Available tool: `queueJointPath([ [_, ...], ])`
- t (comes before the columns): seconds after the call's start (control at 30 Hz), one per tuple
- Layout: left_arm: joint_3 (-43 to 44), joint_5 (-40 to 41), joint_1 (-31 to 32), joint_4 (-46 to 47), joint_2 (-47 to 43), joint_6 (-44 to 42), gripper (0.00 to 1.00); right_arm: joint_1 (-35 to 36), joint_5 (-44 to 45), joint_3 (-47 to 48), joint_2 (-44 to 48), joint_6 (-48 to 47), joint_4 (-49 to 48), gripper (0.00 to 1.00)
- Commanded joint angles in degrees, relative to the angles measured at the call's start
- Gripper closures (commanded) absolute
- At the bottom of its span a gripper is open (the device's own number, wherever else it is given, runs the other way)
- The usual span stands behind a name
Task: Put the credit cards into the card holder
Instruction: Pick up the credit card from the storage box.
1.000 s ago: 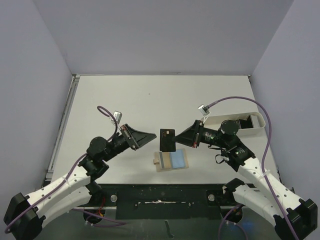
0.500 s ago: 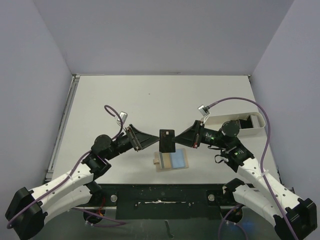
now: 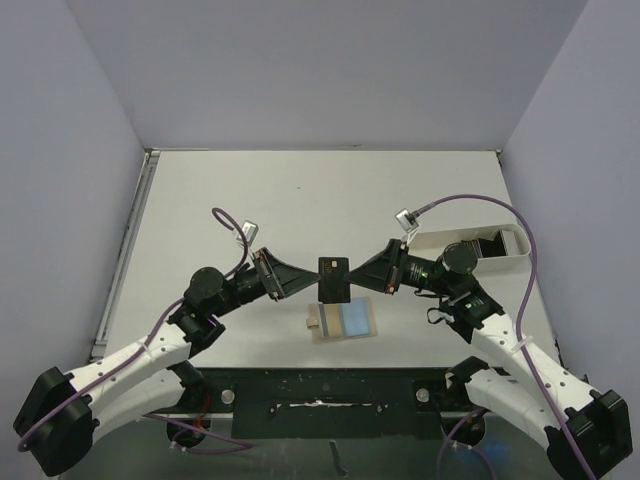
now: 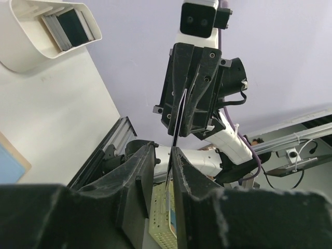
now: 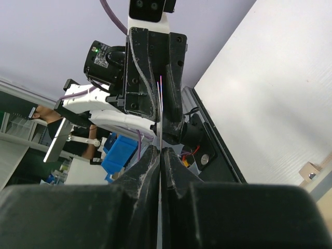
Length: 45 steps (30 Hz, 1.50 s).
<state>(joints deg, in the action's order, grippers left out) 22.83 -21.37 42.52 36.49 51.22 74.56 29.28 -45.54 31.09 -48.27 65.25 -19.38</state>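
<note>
Credit card (image 3: pixel 334 280), long axis roughly upright

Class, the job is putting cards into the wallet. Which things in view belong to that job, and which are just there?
Belong to the job:
thin dark rectangular card held in mid-air
open tan leather-like bifold wallet
stack of more dark cards

Just there:
white oblong plastic tray holding that stack
purple cables
</note>
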Motion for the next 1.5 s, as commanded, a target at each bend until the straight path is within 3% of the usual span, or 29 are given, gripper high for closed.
queueJointPath([
  [0.0, 1.45, -2.99, 0.22, 6.44, 0.58, 0.24, 0.84, 0.34, -1.03, 0.27, -0.74, 0.72, -4.75, 1.0],
  [0.27, 0.86, -4.69, 0.28, 11.28, 3.51, 2.29, 0.88, 0.34, -1.78, -0.78, -1.4, 2.77, -8.34, 1.0],
  [0.57, -0.78, -5.18, 0.25, 17.89, 4.08, 5.36, 1.0, 0.32, -2.19, -2.23, -1.41, 4.56, -10.66, 1.0],
  [0.73, -2.26, -2.65, -1.2, 11.88, 0.45, 5.18, 1.0, -0.81, -1.1, -1.15, 0.59, 1.57, -3.95, 0.94],
  [1.1, -2.1, -0.74, -3.08, 1.27, -3.58, 1.65, 1.0, -4.4, -2.57, -1.3, 3.15, 0.71, 0.56, 0.94],
  [1.3, 1.2, 0.37, -3.33, -10.09, -3.94, -3.92, 1.0, -9.17, -2.26, 0.82, 5.76, -3.5, 9.04, 1.0],
  [1.47, 4.46, 2.11, -3.4, -18.72, -4.06, -8.92, 1.0, -10.7, 9.3, 9.97, 5.81, -18.69, 34.39, 1.0],
])
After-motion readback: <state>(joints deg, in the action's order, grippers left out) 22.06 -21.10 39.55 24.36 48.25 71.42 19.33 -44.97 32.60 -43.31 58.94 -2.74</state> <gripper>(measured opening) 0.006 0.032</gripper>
